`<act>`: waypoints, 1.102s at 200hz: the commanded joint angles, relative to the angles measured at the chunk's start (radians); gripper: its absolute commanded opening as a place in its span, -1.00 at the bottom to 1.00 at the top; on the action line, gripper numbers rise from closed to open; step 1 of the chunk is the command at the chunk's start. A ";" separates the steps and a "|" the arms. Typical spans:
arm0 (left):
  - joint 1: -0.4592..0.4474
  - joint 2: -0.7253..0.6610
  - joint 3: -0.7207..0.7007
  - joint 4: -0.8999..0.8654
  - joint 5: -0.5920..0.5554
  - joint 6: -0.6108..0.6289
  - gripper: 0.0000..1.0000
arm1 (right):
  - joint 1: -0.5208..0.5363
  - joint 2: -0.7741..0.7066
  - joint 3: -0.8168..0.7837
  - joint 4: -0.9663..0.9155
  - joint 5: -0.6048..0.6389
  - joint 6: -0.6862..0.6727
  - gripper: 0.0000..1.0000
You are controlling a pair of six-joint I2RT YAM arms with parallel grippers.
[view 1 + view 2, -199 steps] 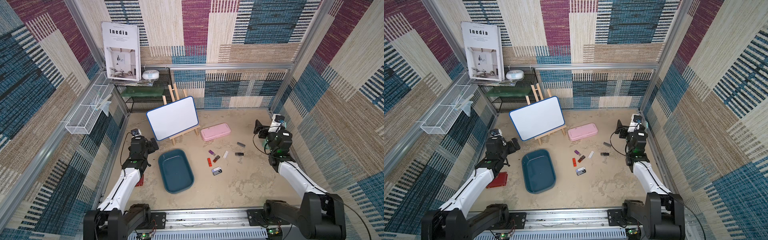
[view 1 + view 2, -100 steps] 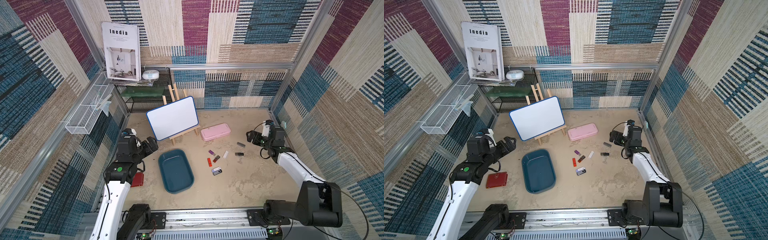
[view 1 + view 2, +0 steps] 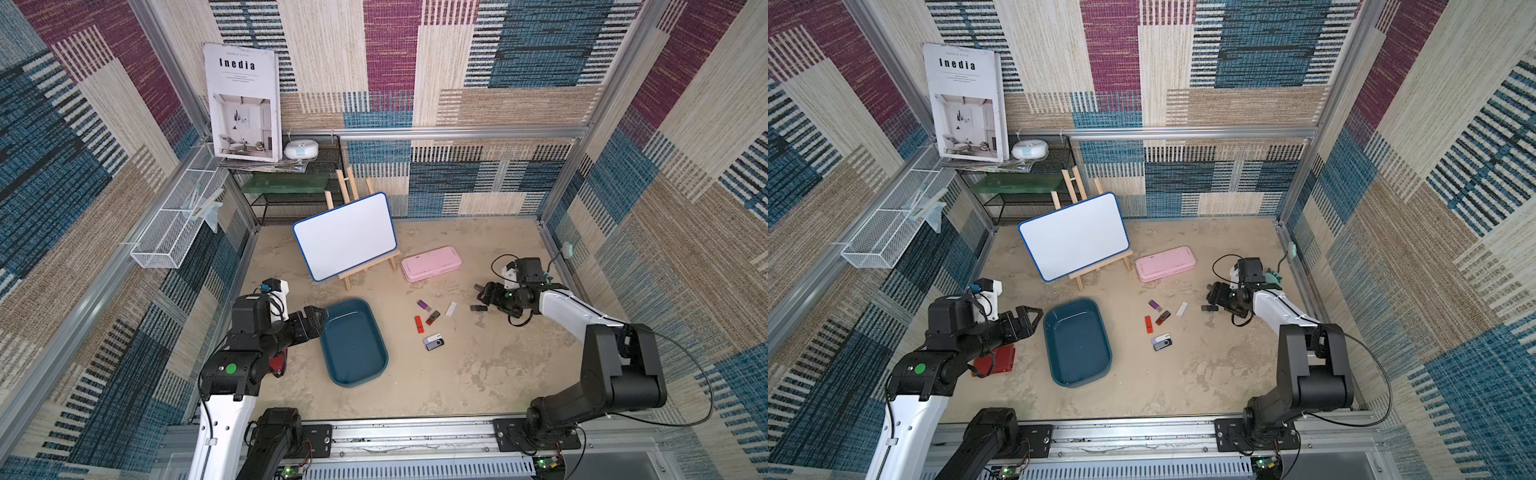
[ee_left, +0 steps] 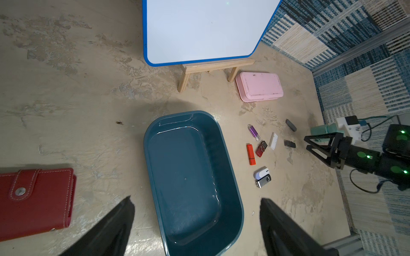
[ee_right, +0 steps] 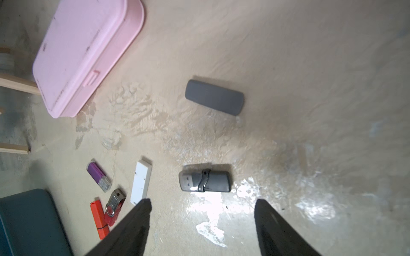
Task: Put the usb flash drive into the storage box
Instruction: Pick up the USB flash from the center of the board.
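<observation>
The storage box (image 3: 353,343) (image 3: 1077,340) is a dark teal tray lying on the sandy floor with nothing in it (image 4: 193,177). Several usb flash drives lie to its right, among them a purple one (image 3: 423,305), an orange one (image 3: 419,324), a white one (image 3: 451,308) and a grey one (image 3: 478,308) (image 5: 205,181). My right gripper (image 3: 484,294) (image 5: 202,201) hovers just right of the grey drive, open, with nothing between its fingers. A second grey drive (image 5: 214,97) lies beyond it. My left gripper (image 3: 319,318) (image 4: 196,199) is open and holds nothing, at the box's far left corner.
A whiteboard on a wooden easel (image 3: 345,235) stands behind the box. A flat pink case (image 3: 431,263) lies right of it. A red wallet (image 3: 994,360) lies left of the box, under my left arm. A white wire basket (image 3: 174,232) hangs on the left wall.
My left arm has risen and reached out to the box's corner. My right arm has stretched left and down to the grey drive, and its jaws have narrowed somewhat.
</observation>
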 commanded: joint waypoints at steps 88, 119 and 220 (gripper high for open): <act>0.001 -0.005 -0.010 0.027 0.034 0.005 0.82 | 0.062 0.124 0.062 -0.056 0.028 0.057 0.34; 0.000 -0.004 -0.010 0.027 0.032 0.005 0.82 | 0.063 0.183 0.102 -0.066 0.053 0.046 0.34; 0.000 0.003 -0.012 0.028 0.030 0.001 0.82 | 0.164 0.258 0.224 -0.225 0.277 -0.062 0.20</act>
